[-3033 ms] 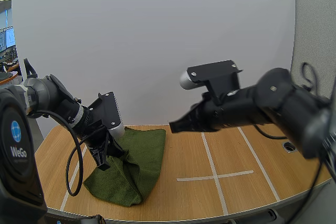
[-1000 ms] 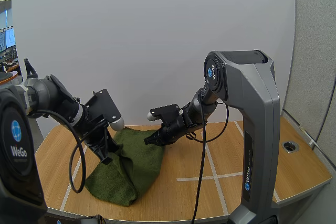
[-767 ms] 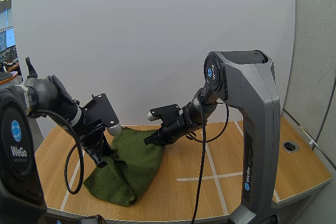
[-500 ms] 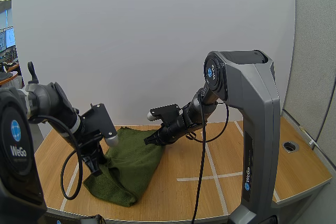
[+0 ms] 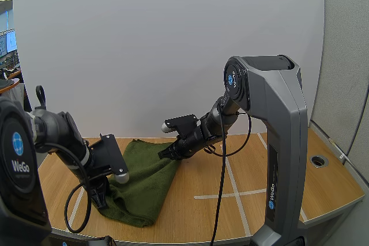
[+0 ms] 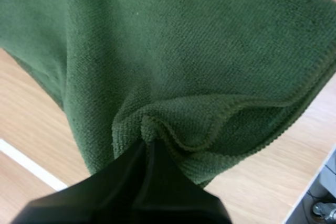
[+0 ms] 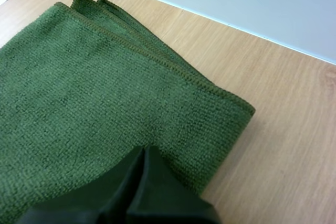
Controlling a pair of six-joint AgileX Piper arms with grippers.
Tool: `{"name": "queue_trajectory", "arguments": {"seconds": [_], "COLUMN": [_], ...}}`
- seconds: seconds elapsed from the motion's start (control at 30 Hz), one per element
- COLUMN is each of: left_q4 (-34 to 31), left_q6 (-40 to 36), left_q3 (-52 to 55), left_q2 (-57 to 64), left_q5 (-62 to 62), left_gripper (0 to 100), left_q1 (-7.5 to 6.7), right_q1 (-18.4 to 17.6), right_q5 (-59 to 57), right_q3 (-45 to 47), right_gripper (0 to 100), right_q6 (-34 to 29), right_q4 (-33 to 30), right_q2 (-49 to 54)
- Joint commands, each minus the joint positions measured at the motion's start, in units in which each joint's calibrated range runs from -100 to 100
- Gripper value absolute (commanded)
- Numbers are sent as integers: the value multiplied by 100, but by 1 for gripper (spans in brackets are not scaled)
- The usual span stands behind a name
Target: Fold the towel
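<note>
Item: towel (image 5: 147, 168), dark green terry cloth with a stitched hem.
Location: on the wooden table (image 5: 271, 171), reaching from the tips of one gripper to the tips of the other.
Left gripper (image 6: 145, 145): jaws closed together on a bunched pinch of hem. The cloth puckers into a small ridge right at the tips and spreads out flat ahead of them.
Right gripper (image 7: 143, 151): fingers closed into one dark wedge, with the tip set on the towel's top face just inside its corner. It reads as pressing down rather than gripping, though a thin layer caught between the tips cannot be ruled out.
Layers: several hemmed edges lie stacked and slightly fanned ahead of the right jaws. A further layer shows under the pinch at the left jaws.
Lie of the cloth: smooth and flat around the right jaws, rumpled and lifted into a soft hump around the left jaws.
Done, by judgement: at least one fold is in, going by the stacked hems.
Left to do, by judgement: carry the pinched edge across, lay it square on the layers below, let go and flatten it. The stacked hems do not line up, so the bundle is not yet neat.
Progress: roughly mid-task.
</note>
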State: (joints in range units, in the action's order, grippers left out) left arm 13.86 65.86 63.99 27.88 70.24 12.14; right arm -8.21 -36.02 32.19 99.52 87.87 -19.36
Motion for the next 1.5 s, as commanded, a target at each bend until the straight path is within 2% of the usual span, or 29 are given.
{"name": "queue_trajectory", "arguments": {"seconds": [0.0,0.23,0.4,0.6,0.77,0.83,0.9,0.97,1.13,1.47], "left_q4": [-88,-191,-850,-837,-859,-859,-903,-1022,-1386,-1386], "left_q6": [-58,-177,-723,-794,-847,-972,-1095,-1239,-1631,-1838], "left_q3": [285,285,285,285,256,196,134,44,-225,-435], "left_q2": [14,-17,-210,-283,-283,-272,-247,-243,-243,-243], "left_q5": [-795,-1027,-1160,-1142,-1082,-1068,-1049,-969,-837,-290], "left_gripper": [0,1,14,24,46,62,74,80,80,80], "left_q1": [12,12,12,12,12,12,12,12,12,12], "right_q1": [-4,-4,-4,-4,-4,-4,-4,-4,-4,-4], "right_q5": [36,36,36,36,36,36,36,36,36,36], "right_q3": [-1,-1,-1,14,13,13,13,13,13,13], "right_gripper": [0,0,0,0,0,0,0,0,0,0], "right_q6": [48,48,48,48,48,48,48,48,48,48], "right_q4": [-8,-18,-18,-16,-31,-55,-65,-65,-65,-65], "right_q2": [-42,-42,-42,-42,-42,-42,-42,-42,-42,-42]}}
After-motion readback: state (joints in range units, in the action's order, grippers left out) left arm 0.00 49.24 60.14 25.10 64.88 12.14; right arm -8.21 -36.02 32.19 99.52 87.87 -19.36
